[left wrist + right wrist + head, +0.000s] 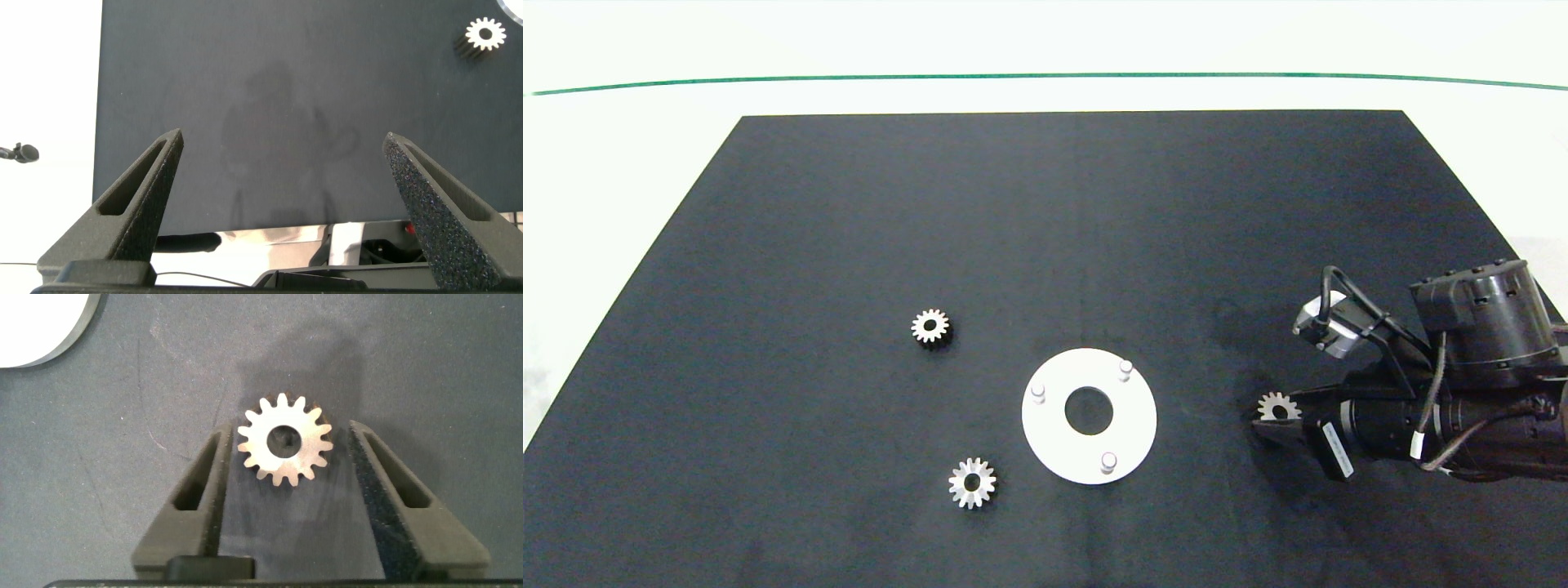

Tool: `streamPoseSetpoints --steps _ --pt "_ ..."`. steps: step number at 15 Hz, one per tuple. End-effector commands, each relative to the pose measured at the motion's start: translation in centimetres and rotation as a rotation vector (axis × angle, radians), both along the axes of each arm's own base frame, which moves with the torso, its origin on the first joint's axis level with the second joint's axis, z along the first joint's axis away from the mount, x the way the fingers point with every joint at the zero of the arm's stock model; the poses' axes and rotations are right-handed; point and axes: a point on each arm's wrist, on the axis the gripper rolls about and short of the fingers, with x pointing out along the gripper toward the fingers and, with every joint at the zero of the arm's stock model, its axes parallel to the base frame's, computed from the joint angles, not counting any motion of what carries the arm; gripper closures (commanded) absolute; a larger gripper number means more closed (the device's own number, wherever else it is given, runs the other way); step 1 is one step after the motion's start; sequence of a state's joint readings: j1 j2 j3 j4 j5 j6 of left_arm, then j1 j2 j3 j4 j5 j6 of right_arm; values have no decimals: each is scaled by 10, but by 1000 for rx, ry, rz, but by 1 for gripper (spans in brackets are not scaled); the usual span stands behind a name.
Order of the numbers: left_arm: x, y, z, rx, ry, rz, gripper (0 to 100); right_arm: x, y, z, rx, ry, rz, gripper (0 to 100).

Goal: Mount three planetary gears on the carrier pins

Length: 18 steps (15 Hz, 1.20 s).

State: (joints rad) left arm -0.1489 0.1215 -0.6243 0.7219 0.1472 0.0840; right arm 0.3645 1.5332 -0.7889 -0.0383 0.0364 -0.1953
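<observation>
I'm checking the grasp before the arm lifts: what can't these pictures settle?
- Head view: the right gripper fingertips sit on either side of its gear, the near one covering its edge, so contact is hidden.
- Right wrist view: whether a finger touches the teeth is unclear; at least one shows a narrow gap, so the gear is not gripped.
- The white disc is cut off there.
- Left gripper: outside the head view.

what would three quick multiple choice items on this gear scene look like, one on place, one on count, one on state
1. The gear at the right gripper lies where?
A. on a pin
B. between the open fingers, on the mat
C. inside the disc's centre hole

2. How many carrier pins carry a gear?
A. none
B. one
C. three

3. The left gripper is:
A. shut on a gear
B. open, holding nothing
C. pressing the disc

Answers:
1 B, the right wrist view shows a gap on at least one side of the gear.
2 A, all pins on the white disc stand bare.
3 B, only mat shows between its fingers.
</observation>
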Motion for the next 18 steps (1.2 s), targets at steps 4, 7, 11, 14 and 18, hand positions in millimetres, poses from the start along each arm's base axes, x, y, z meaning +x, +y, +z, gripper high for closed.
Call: streamPoseSetpoints --steps 4,7,11,14,18 --pt "-1 0 1 0 -1 0 0 1 1 -3 -4 11 4 56" --pt "-1 0 1 0 -3 -3 0 2 1 -5 -7 18 3 62" --pt "-1 0 1 0 -3 -4 0 2 1 -5 -7 18 2 71" --pt "-1 0 1 1 -3 -5 0 1 1 -6 -9 22 2 77" --pt "-1 0 1 1 -1 -5 0 1 0 -6 -10 22 1 84"
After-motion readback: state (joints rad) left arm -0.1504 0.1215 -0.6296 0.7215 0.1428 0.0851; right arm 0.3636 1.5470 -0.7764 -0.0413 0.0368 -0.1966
